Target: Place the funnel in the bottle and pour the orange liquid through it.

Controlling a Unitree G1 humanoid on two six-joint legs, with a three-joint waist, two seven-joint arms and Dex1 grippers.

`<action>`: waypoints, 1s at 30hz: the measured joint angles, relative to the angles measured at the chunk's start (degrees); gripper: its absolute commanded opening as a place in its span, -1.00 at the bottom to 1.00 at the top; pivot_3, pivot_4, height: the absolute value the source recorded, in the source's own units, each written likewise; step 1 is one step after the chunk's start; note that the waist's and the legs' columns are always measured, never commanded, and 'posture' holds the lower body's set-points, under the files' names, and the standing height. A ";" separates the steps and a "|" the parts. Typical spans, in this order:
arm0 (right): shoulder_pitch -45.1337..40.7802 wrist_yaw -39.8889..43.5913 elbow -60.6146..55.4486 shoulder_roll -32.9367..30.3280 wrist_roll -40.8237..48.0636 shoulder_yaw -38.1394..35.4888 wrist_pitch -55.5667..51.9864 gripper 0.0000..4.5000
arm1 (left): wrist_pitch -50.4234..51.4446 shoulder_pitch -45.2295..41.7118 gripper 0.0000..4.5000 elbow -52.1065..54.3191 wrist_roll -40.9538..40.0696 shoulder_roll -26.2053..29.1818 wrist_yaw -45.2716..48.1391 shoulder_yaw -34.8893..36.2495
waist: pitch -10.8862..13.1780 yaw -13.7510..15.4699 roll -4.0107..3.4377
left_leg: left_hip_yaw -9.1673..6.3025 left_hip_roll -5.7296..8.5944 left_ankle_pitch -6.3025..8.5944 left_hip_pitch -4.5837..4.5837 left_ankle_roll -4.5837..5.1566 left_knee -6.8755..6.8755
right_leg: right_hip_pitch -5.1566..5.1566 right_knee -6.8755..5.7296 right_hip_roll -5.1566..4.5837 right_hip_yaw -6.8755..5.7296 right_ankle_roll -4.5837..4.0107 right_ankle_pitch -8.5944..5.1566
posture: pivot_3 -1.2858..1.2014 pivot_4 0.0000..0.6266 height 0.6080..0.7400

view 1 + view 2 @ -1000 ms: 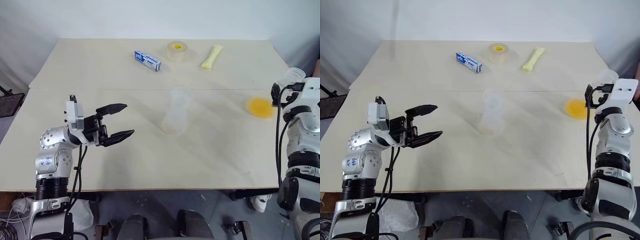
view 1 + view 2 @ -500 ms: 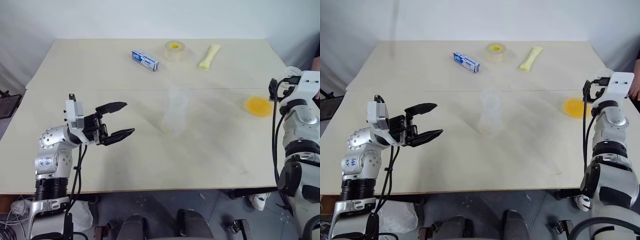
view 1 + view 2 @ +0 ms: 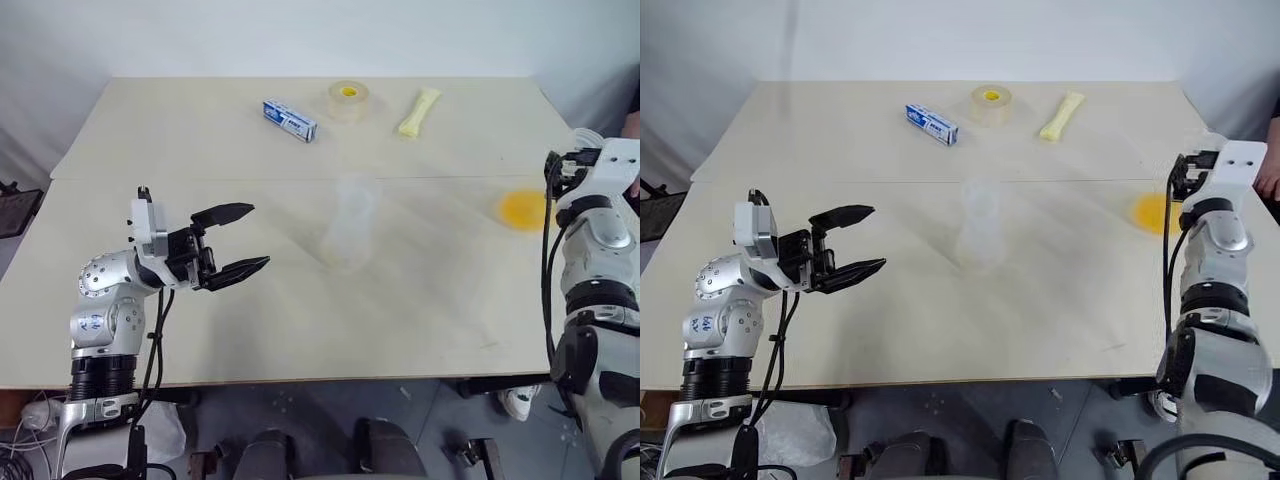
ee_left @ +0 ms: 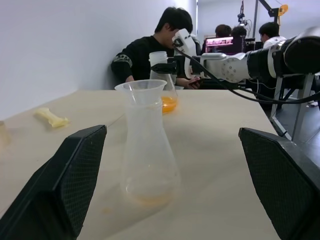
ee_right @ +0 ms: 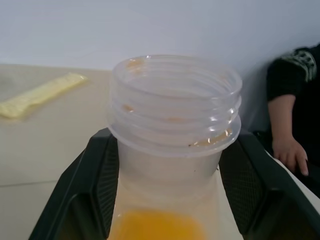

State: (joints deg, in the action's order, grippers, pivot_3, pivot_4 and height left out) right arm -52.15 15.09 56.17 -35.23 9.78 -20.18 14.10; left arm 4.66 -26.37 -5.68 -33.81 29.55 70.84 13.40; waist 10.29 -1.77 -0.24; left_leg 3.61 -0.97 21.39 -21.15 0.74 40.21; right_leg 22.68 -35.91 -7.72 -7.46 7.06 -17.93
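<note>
Right hand (image 5: 167,170) closed on the flask (image 5: 175,95) just below its ribbed neck, at the right edge of the head view. Orange liquid (image 5: 157,227) pools in its base. Left hand (image 3: 240,240) open, lower left. Bottle (image 3: 350,225) stands mid-tabletop (image 3: 200,130); its flared rim may be the funnel, cannot tell.

Step, as I judge it: flask gripped for the pour. Next: carry it over the bottle and tip slowly.

Blue box (image 3: 290,119), upper centre: print unreadable.

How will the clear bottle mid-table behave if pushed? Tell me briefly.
Probably light: the clear bottle is thin plastic holding only an orange film at the bottom. Its base is wider than its neck, so a low push would likely slide it, not tip it. Smooth walls may slip.
</note>
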 measured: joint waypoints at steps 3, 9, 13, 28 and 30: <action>4.03 0.75 -10.75 1.42 0.40 1.72 -3.22 0.09 | -0.03 -0.29 1.00 -0.65 -0.02 -0.17 0.15 -0.15 | 0.01 0.16 -0.02 | -0.04 -0.03 0.00 -0.01 0.00 -0.01 | 0.01 -0.01 -0.01 0.01 0.00 0.00 | 0.03 -0.52 1.00; 15.55 0.33 -47.08 3.05 -2.98 10.13 -17.83 0.09 | -0.45 -3.30 1.00 -5.33 -0.05 -0.43 1.89 -0.45 | 0.03 0.22 -0.05 | -0.38 0.09 0.00 -0.03 0.00 0.02 | 0.08 -0.03 0.01 0.02 0.00 0.00 | 0.03 -0.52 1.00; 18.38 0.05 -60.87 2.89 -8.06 14.10 -21.23 0.09 | -0.85 -6.10 1.00 -7.94 -0.53 -1.50 3.20 -0.45 | 0.02 0.51 -0.05 | -0.50 0.15 0.00 -0.05 0.00 0.03 | 0.07 -0.04 0.00 0.00 0.00 0.00 | 0.03 -0.52 1.00; 15.91 0.78 -71.57 1.38 -31.10 28.62 -25.53 0.09 | -3.41 -12.17 1.00 -20.14 -0.55 -3.25 10.00 -0.50 | 0.02 0.15 -0.04 | -0.38 0.15 0.00 -0.04 0.00 -0.01 | 0.09 -0.03 0.03 -0.09 0.00 0.00 | 0.03 -0.52 1.00; 15.20 0.85 -71.15 1.39 -33.38 29.49 -25.44 0.09 | -3.74 -13.09 1.00 -21.85 -0.38 -3.62 10.73 -0.75 | 0.03 0.28 -0.04 | -0.30 0.17 0.00 -0.08 0.00 0.01 | 0.08 -0.03 0.02 -0.10 0.00 0.00 | 0.03 -0.52 1.00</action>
State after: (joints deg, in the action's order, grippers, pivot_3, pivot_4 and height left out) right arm -36.95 15.94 -14.98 -33.84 -23.61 9.31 -11.34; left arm 0.92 -39.46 -27.53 -34.19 25.93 81.57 12.65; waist 10.31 -1.49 -0.28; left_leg 3.31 -0.80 21.39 -21.23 0.74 40.22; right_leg 22.76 -35.95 -7.70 -7.57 7.06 -17.93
